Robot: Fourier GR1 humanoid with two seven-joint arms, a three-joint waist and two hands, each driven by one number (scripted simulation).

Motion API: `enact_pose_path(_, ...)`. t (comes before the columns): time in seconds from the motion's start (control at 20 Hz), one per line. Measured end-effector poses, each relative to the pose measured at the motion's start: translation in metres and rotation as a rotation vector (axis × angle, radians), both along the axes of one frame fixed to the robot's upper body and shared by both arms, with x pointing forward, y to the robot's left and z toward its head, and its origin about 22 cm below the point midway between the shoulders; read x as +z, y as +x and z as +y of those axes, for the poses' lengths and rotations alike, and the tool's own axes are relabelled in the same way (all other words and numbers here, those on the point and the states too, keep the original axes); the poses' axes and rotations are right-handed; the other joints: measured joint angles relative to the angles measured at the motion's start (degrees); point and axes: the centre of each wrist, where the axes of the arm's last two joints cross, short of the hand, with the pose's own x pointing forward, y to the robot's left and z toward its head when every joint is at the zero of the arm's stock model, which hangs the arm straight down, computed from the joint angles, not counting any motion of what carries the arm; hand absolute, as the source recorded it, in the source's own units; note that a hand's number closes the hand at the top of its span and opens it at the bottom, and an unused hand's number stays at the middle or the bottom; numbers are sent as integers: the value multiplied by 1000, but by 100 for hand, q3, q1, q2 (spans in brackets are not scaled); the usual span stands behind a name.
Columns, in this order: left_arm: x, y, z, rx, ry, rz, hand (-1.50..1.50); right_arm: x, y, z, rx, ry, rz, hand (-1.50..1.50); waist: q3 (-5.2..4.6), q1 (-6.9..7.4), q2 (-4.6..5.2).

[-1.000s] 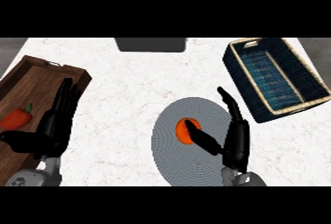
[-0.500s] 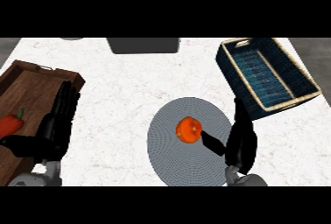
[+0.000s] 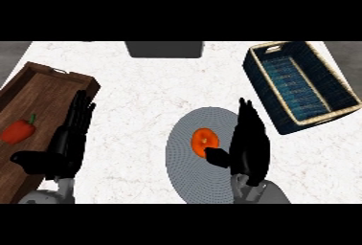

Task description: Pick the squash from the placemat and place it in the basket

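The small round orange squash point(image 3: 204, 141) sits on the round grey woven placemat point(image 3: 189, 178), a little above its middle. The right robot hand point(image 3: 249, 146) stands just beside the squash on its right side, fingers straight and pointing away from the robot, thumb point(image 3: 216, 156) stuck out toward the squash's lower edge. Whether the thumb touches it I cannot tell, but nothing is closed around it. The dark blue woven basket with a pale rim point(image 3: 263, 91) lies up and to the right on the white marbled surface point(image 3: 141, 95), apart from the placemat. Over on the left, the left robot hand point(image 3: 63, 148) rests flat with straight fingers along the edge of a long brown wooden tray point(image 3: 35, 91) holding nothing, and a red pepper point(image 3: 17, 131) lies in that tray just beside it. A dark grey block point(image 3: 164, 49) sits at the far edge
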Motion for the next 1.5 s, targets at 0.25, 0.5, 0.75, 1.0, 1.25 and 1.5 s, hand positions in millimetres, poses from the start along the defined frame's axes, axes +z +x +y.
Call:
enact_pose_path(0.25, 0, -2, -5, -9, -3, -3, 0, 23, 5, 5, 12, -42, 27, -150, 17, 29, 22)
enact_pose_path(0.5, 4, -1, -5, -5, -4, -11, 0, 24, 11, 1, 5, -85, 86, -150, 26, 30, 41)
enact_pose_path(0.75, 3, -2, -8, -5, -10, -11, 0, 22, 10, -2, 5, -101, 126, -150, 35, 29, 55)
enact_pose_path(1.0, 4, -3, -12, -10, -5, -9, 0, 19, 10, 0, 14, -108, 145, -150, 43, 61, 71)
enact_pose_path(1.25, 2, -2, -10, -7, -1, -7, 0, 15, 9, 5, 28, -116, 145, -150, 46, 76, 83)
enact_pose_path(1.5, 3, -1, -12, -11, -4, -12, 0, 12, 14, 7, 24, -135, 146, -150, 46, 94, 88)
